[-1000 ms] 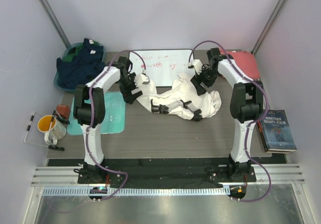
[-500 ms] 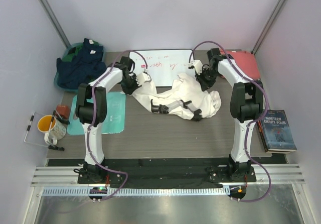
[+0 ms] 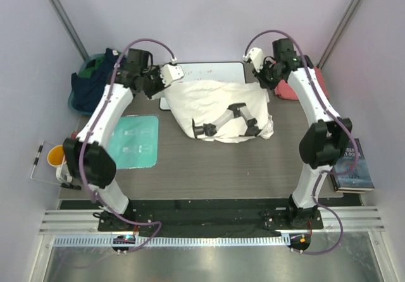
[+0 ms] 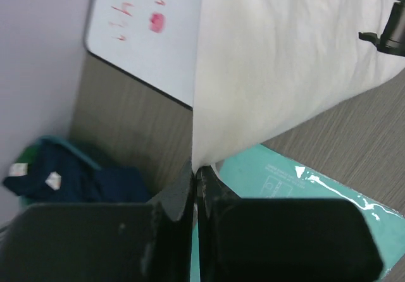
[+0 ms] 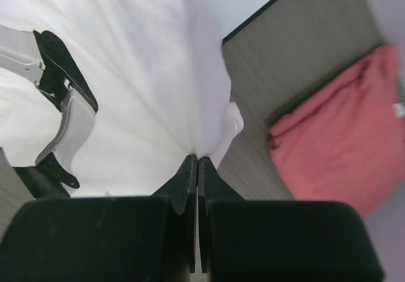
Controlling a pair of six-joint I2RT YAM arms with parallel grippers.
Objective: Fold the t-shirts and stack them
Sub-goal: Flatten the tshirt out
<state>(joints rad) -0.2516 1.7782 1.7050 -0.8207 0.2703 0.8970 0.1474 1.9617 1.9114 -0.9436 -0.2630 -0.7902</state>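
Cream-white t-shirt (image 3: 218,105) was stretched across the far middle of the table, partly covering the whiteboard (image 3: 212,71). The left gripper (image 4: 195,170) and right gripper (image 5: 195,162) were each pinched tight on a far corner. The salmon-red t-shirt (image 5: 335,143) lay folded far right.

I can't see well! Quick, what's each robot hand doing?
Left gripper: shut on the cream-white t-shirt.
Right gripper: shut on the same t-shirt.

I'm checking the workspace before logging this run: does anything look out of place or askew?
The cream-white t-shirt, pinched at its far edge by the left tool and right tool, covers the near part of the whiteboard, which doesn't look misplaced. The salmon-red t-shirt lies folded in the far right corner.
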